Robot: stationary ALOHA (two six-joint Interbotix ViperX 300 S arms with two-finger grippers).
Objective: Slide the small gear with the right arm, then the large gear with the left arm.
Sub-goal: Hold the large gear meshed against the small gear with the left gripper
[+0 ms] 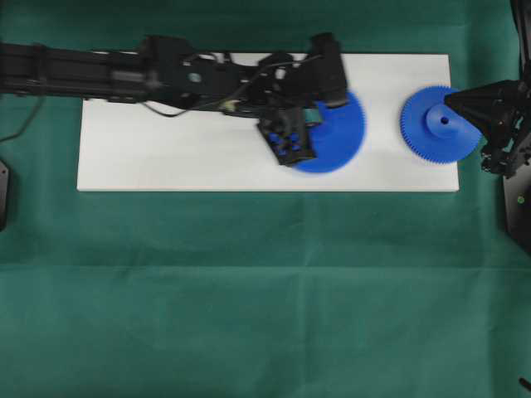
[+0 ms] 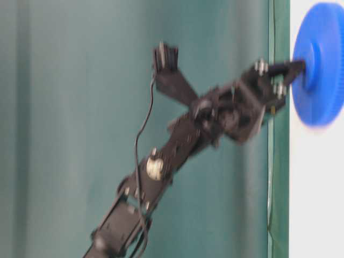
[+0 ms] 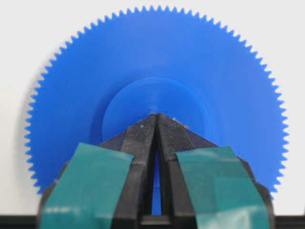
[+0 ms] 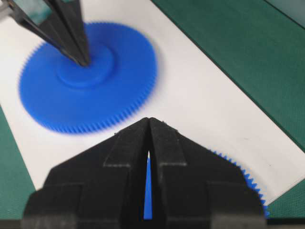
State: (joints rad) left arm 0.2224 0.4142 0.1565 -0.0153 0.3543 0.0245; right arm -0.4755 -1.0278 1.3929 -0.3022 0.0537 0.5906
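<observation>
Left tool [image 3: 156, 117] pressed together, tips planted on the raised hub of the large gear [image 3: 157, 62], mid white board [image 1: 166, 157], blurred in the overhead view. Right tool [image 4: 149, 120] likewise closed to a point, resting over the small gear [image 1: 440, 123] near the board's right end, tips at its hub. Gears well apart on the board, over the tabletop's green cloth [image 1: 249, 290]. Teal tape [image 3: 90, 186] wrapped on the left tool's fingers.
</observation>
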